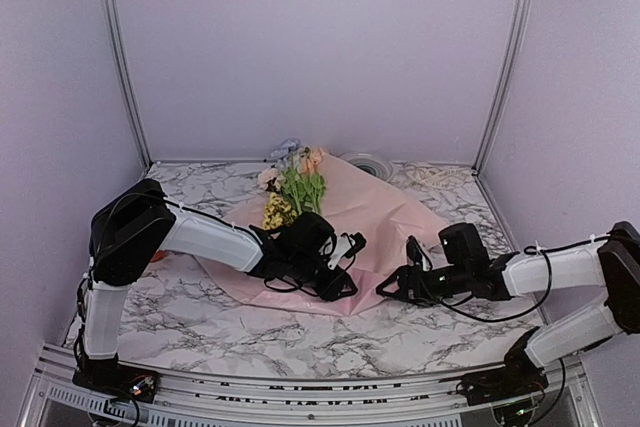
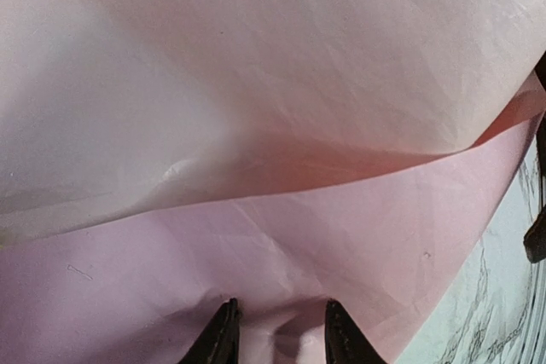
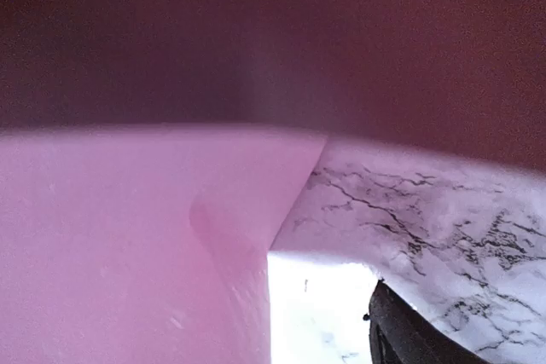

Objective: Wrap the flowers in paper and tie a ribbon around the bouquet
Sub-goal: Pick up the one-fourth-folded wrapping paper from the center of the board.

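**Resting on the pink wrap at centre frame**

Resting the left hand [image 1: 345,252], part-open, on the large thin soft-pink paper sheet [image 1: 385,209] just below the middle of the overhead frame. Showing, at the bottom edge of the left wrist view, two dark fingertips [image 2: 223,343] set partly apart with the paper lying beneath them, under a big curled fold of the sheet filling the upper half.

Holding the right hand [image 1: 398,269] low at centre right, jaws spread wide and clamped on nothing, just beside the sheet's lower-right edge. Catching in the right wrist view only one dark finger [image 3: 405,330] at lower right, pink sheet at left, bare white-and-grey marbled table [image 3: 444,210] at right, and a dark out-of-focus blur across the top.

Lying on the sheet's upper-left part, above the left hand: the bunch of artificial flowers with thin green stems and yellow, peach, white and pale blue blooms [image 1: 295,187], heads toward the back wall, stems pointing toward the left hand.

Resting right of centre by the back wall: a loose cream-white ribbon [image 1: 437,177] on bare table, well apart from both hands, and a round grey-white ringed plate [image 1: 368,162] just beyond the sheet's far corner.
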